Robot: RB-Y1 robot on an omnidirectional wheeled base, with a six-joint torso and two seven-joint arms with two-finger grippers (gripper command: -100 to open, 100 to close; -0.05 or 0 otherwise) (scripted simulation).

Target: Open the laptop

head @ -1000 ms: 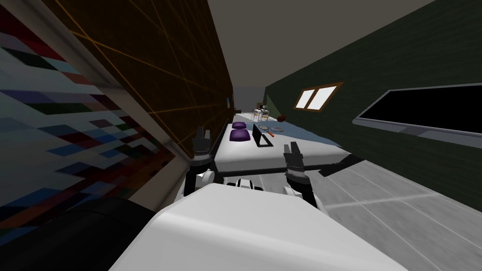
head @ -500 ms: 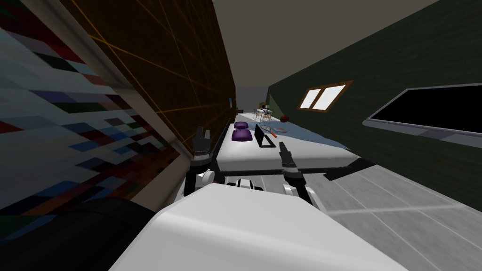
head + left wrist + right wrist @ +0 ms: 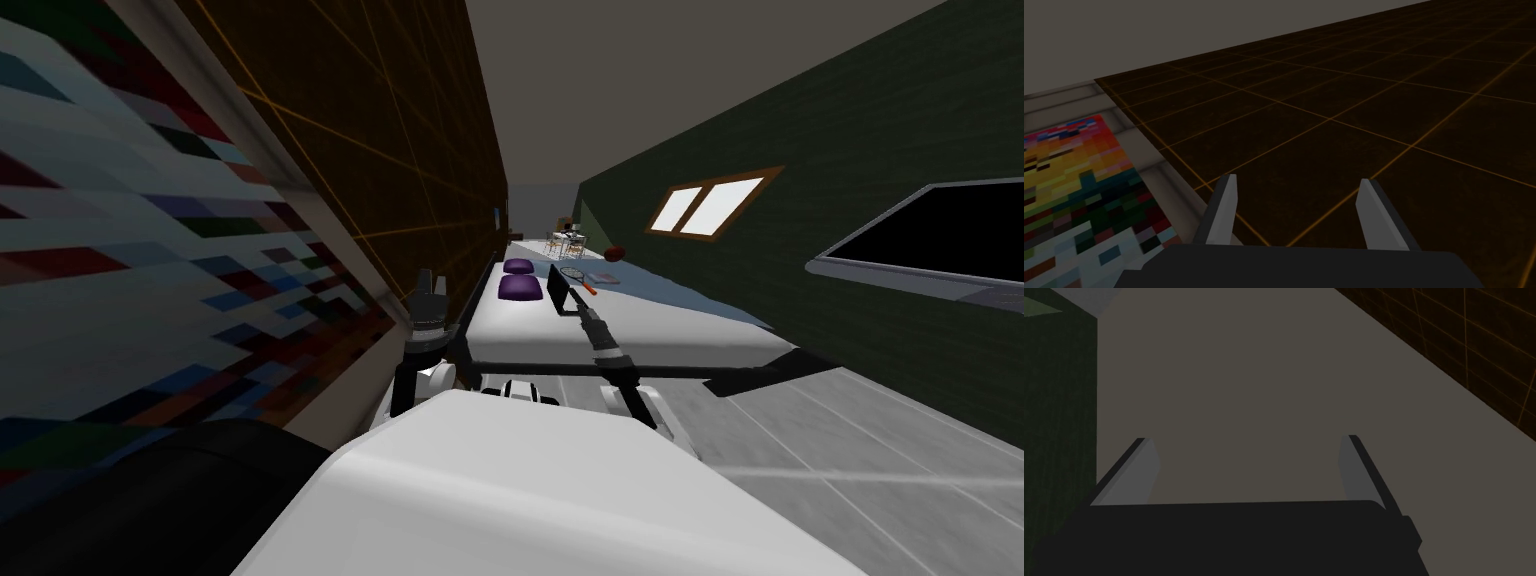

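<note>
The bed (image 3: 680, 340) runs along the brown tiled wall (image 3: 400, 150), with two purple pillows (image 3: 519, 288) on its far part. Just beside them the dark laptop (image 3: 556, 289) sits on the bed, lid upright. The right gripper (image 3: 584, 314) is raised in the air, still short of the laptop, fingers spread and empty. The left gripper (image 3: 1296, 182) is raised by the wall, likewise spread and empty

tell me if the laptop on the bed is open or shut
Open, as far as the head view shows: the laptop has its dark lid standing up from its base on the white bed.
</note>
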